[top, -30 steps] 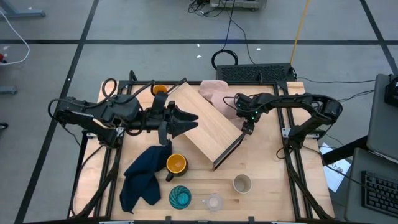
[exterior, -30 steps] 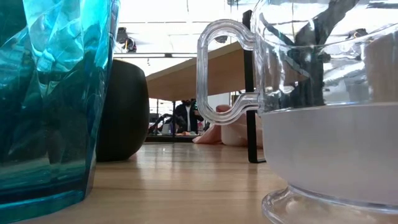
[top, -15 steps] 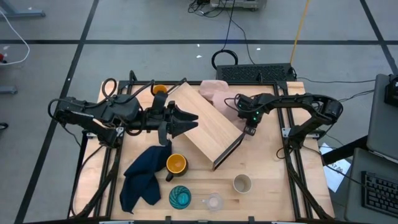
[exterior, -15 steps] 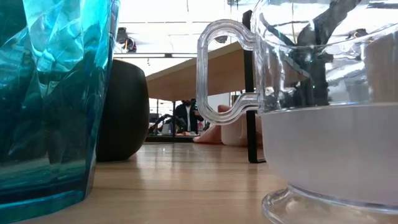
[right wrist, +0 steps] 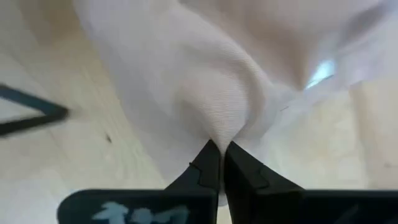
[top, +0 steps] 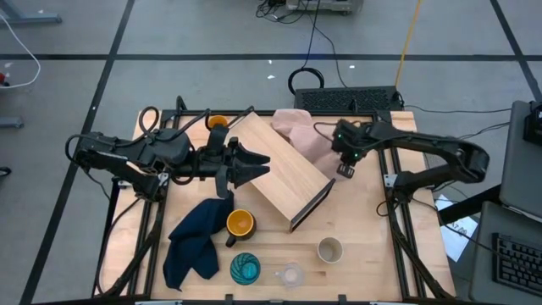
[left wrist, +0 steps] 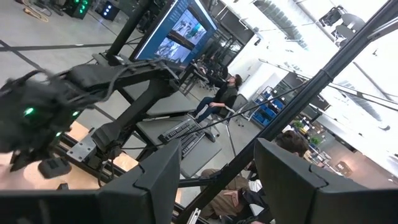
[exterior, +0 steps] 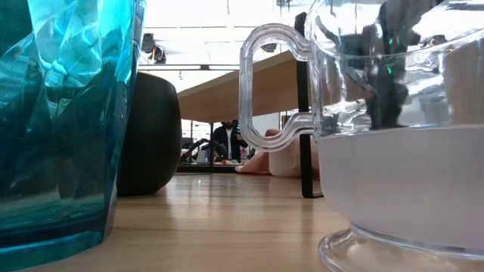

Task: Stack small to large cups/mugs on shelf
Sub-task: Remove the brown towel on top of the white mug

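the shelf [top: 275, 174] lies askew mid-counter [top: 364, 258], its far corner touching the pink cloth [top: 296, 127]. our right tool [right wrist: 219, 163] is pinched shut on that cloth [right wrist: 224, 93] near the shelf's dark end support; we judge the step is clearing it, so we should lift before dragging, so the shelf is not tugged. our left tool [top: 254, 163] hovers spread open over the shelf's left edge. the teal tumbler [top: 245, 268], yellow mug [top: 240, 224], beige cup [top: 329, 250] and clear cup [top: 291, 276] stand near the front edge, all apparently empty.

The right tool [right wrist: 219, 163] (fingertips together) pinches pinkish cloth [right wrist: 217, 81].
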`<control>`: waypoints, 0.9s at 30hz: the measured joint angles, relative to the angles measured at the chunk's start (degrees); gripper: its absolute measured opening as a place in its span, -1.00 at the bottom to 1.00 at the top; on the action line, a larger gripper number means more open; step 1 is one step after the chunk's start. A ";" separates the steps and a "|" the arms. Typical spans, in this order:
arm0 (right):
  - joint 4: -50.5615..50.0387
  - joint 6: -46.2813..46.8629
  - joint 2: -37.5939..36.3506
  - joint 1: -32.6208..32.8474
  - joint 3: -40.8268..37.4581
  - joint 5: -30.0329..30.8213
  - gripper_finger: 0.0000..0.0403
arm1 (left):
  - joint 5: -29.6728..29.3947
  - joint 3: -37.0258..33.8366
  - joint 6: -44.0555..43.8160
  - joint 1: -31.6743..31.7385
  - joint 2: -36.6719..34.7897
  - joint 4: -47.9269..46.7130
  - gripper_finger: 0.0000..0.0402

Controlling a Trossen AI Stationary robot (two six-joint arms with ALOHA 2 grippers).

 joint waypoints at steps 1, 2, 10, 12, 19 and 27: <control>-0.56 0.32 -1.35 0.00 0.79 0.07 -1.00 | 0.00 0.00 0.17 0.00 0.00 -0.11 0.02; -1.01 0.66 -2.74 0.00 1.71 0.06 -1.00 | 0.00 0.00 0.44 0.00 0.00 -0.24 0.02; -0.93 4.03 -9.85 0.00 12.61 0.10 -1.00 | -0.02 0.00 0.85 0.00 0.00 -0.68 0.02; -0.76 4.10 -10.34 0.00 16.39 0.10 -1.00 | 0.00 0.00 0.85 0.00 0.01 -0.90 0.02; 1.16 3.37 -9.70 0.00 30.45 1.65 -1.00 | 0.00 0.00 0.88 0.00 0.00 -1.60 0.02; 5.48 1.20 -9.41 0.01 39.11 5.29 -1.00 | -0.02 0.00 0.90 0.00 0.02 -2.56 0.02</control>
